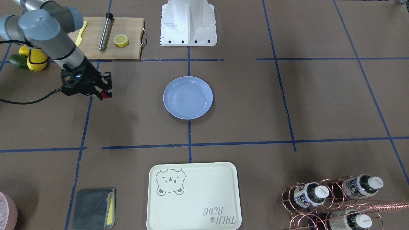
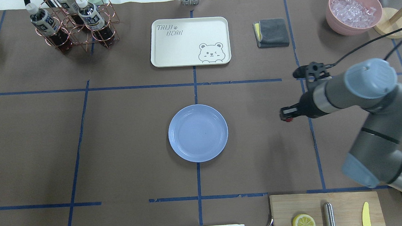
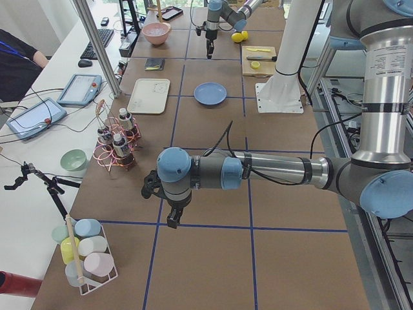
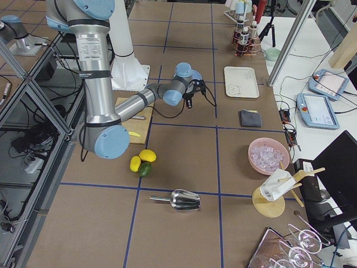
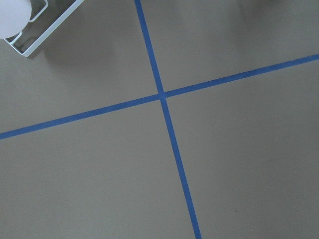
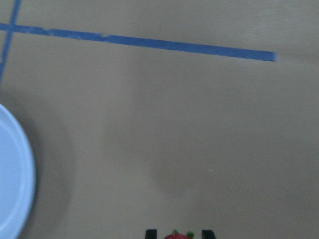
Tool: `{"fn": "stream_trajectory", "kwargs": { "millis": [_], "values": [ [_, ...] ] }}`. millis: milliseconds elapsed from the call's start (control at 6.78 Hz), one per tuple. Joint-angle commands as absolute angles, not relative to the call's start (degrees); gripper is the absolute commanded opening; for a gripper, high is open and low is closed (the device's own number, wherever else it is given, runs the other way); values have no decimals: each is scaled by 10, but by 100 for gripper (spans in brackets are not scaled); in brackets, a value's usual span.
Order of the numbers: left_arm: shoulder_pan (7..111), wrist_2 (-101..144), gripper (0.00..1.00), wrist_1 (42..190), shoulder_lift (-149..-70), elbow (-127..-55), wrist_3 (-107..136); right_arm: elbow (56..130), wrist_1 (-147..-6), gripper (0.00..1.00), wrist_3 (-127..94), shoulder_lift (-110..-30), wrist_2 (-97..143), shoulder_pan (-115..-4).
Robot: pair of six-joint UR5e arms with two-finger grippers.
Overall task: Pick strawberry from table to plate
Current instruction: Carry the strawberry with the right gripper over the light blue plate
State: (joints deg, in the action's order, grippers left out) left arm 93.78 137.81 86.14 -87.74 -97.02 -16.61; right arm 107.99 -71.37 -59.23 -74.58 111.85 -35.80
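Observation:
My right gripper point(image 1: 104, 94) hangs above the brown table point(image 1: 255, 105), off to the side of the light blue plate point(image 1: 188, 97), and is shut on the small red strawberry point(image 1: 103, 95). From overhead, the strawberry point(image 2: 287, 120) peeks out under the gripper point(image 2: 285, 115), well right of the plate point(image 2: 198, 133). In the right wrist view the berry point(image 6: 179, 235) sits between the fingertips at the bottom edge, with the plate's rim point(image 6: 20, 174) at the left. My left gripper point(image 3: 173, 219) shows only in the exterior left view, over bare table; I cannot tell whether it is open or shut.
A wooden board point(image 2: 324, 210) holds a lemon half point(image 2: 303, 222), a steel rod and a yellow knife. The cream bear tray point(image 2: 189, 41), grey cloth point(image 2: 271, 32), bottle rack point(image 2: 72, 25) and pink ice bowl point(image 2: 353, 9) line the far edge. Lemons and an avocado point(image 1: 18, 60) lie near the right arm.

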Motion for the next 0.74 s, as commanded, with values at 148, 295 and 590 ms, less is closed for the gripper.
{"fn": "stream_trajectory", "kwargs": {
  "millis": [148,295,590],
  "values": [
    [938,1378,100,861,-878,-971,-166,937,-858,0,-718,-487,1014,-261],
    [938,1378,100,861,-878,-972,-166,892,-858,0,-729,-455,984,-241],
    [938,1378,100,861,-878,-971,-166,861,-855,0,-733,-448,956,-219]
  ]
}}
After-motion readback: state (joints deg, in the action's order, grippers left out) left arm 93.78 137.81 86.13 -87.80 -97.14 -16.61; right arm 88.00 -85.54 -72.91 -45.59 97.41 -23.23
